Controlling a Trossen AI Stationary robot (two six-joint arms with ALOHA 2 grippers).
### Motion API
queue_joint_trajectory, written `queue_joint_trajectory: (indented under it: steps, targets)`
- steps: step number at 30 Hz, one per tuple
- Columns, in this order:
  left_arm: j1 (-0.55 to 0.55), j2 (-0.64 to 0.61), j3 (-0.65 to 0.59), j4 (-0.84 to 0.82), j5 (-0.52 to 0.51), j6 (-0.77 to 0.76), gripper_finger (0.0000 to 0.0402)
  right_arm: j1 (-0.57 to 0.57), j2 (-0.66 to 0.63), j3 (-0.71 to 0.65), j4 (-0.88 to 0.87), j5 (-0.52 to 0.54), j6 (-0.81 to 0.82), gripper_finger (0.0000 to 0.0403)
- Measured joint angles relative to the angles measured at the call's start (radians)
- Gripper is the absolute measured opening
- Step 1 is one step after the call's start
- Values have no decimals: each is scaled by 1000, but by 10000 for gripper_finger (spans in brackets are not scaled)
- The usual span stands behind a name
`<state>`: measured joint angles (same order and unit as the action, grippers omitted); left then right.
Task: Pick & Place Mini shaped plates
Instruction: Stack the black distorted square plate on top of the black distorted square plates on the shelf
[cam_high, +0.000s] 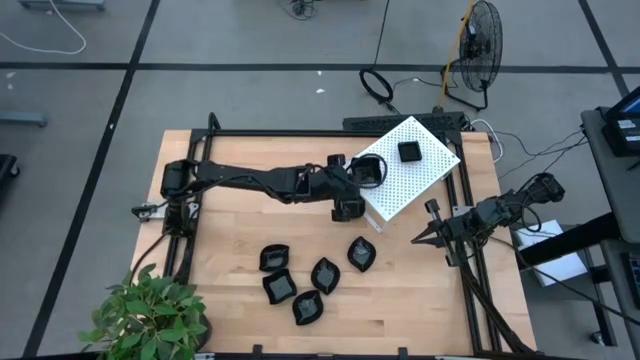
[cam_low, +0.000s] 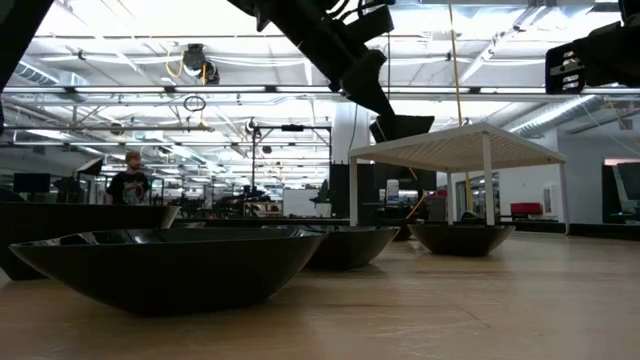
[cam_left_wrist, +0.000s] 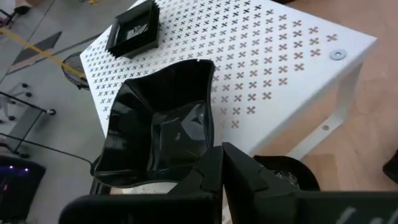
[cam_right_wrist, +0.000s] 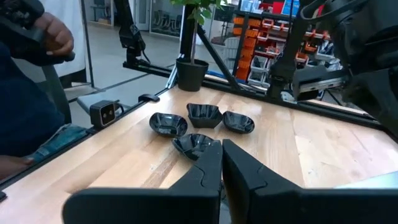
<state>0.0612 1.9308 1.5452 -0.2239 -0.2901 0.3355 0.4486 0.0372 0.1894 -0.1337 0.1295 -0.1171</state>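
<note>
Lower left of the high view: a potted plant (cam_high: 150, 315) stands at the corner of the wooden table (cam_high: 230, 315).

Lower centre: five mini shaped plates (cam_high: 312, 277) lie loose on the table, well apart from both grippers.

Centre: the left arm reaches across from the left edge. The left gripper (cam_high: 362, 178) sits at the left edge of the white perforated box (cam_high: 420, 172). Its fingers are pinched together on the rim of one wavy-edged black plate (cam_left_wrist: 158, 140); in the left wrist view this held plate hangs over the box's perforated top. Whether it touches the top cannot be told.

Upper centre-right: a stack of square black plates (cam_high: 409, 152) rests on the box top, apart from the held plate.

Right: the right gripper (cam_high: 424, 236) waits above the table's right edge, just below the box, fingers fully together and holding nothing.

In the right wrist view, a person's hand (cam_right_wrist: 53, 34) shows at the upper left, beyond the table.
</note>
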Motion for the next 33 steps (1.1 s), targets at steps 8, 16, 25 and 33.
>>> queue_joint_trajectory:
  steps: [8,16,25,33]
  targets:
    - [-38,-61,0,-133,-3,32,15,0,0,0,1,0,0,0]
    - [-149,-239,2,-600,48,-215,27,0,3,0,-4,0,0,0]
    - [-258,-272,-55,-926,156,-669,117,0,3,0,-7,0,0,0]
    - [-264,-213,-235,-883,418,-641,196,0,3,0,-7,0,0,0]
